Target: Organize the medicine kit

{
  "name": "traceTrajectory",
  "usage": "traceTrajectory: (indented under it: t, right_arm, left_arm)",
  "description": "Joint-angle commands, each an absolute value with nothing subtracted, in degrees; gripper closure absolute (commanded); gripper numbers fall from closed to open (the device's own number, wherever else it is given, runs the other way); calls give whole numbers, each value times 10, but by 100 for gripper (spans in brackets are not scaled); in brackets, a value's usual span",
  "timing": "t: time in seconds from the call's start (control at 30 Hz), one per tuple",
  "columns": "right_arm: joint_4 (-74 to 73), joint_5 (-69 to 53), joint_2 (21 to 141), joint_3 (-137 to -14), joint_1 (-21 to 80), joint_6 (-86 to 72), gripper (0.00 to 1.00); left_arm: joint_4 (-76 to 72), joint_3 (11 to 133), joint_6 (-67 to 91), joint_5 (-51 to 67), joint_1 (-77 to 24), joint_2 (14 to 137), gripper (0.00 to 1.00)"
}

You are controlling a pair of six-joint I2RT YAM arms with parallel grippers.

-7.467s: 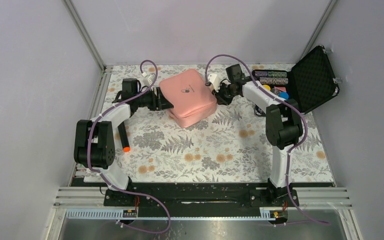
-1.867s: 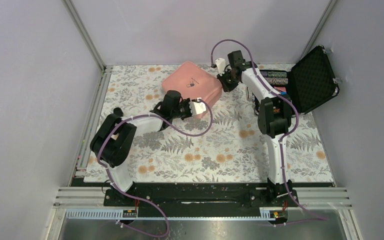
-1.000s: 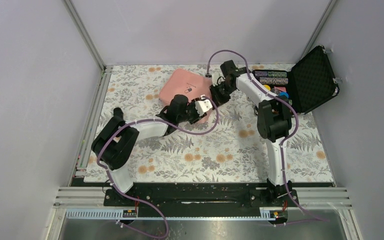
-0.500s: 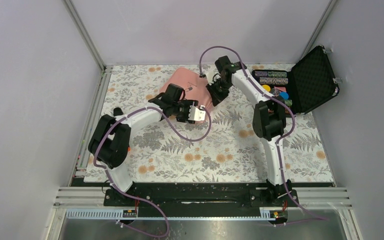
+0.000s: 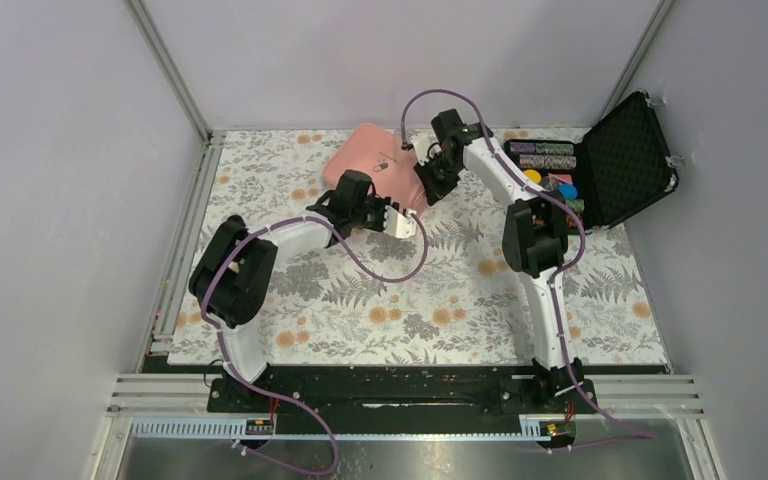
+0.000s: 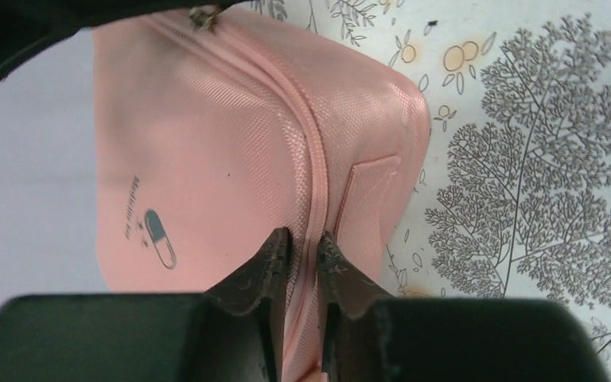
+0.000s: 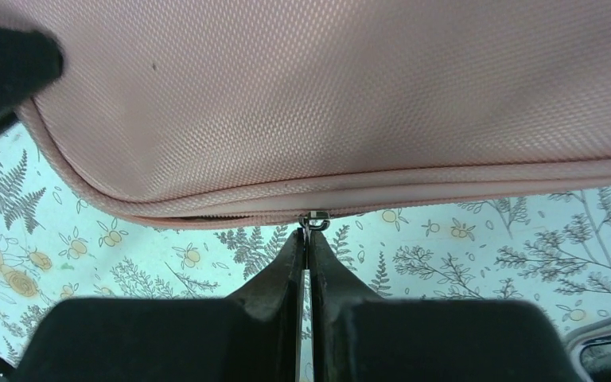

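The pink medicine kit lies zipped at the back of the mat, its pill logo facing up. My left gripper is pinched shut on the raised zipper seam at the kit's near side. My right gripper is shut on the small metal zipper pull at the kit's edge. A thin dark slit shows along the zipper left of the pull. In the top view both arms meet at the kit's right-hand corner.
A black hard case stands open at the back right, with rows of colourful chips inside. The floral mat covers the table. Grey walls and a metal frame post close in the back and sides.
My left gripper opened, shifted back against the kit and closed on the zipper seam. The right gripper stayed shut on the pull and drew slightly left and back along the kit.
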State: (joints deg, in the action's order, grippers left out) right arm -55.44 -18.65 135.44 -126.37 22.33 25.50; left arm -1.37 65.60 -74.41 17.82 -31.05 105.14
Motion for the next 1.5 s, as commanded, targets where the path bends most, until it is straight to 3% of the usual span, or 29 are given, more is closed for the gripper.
traceTrajectory:
  t: [0.0,0.2,0.8,0.97,1.03,1.2,1.47]
  right_arm:
    - [-567,-231,1289,-1186,231,221,100]
    - [-532,-275,1232,-1092,247,185,100]
    - [-459,-373,1203,-1040,308,46,100]
    - [-480,-296,1200,-1049,288,107,100]
    - [-490,-277,1198,-1048,273,131,100]
    - [-492,-213,1206,-1057,233,200,100]
    - [-510,-159,1288,-1185,210,249,100]
  left_arm:
    - [-115,655,-603,134,-306,1053,90]
    - [-108,662,-453,164,-308,1045,100]
    - [-185,591,-262,162,-358,1022,100]
    - [-77,595,-351,208,-365,979,61]
    - [-11,597,-434,222,-357,957,51]
    - [189,676,-595,292,-288,957,45]
    - [178,719,-760,255,-259,1023,45]
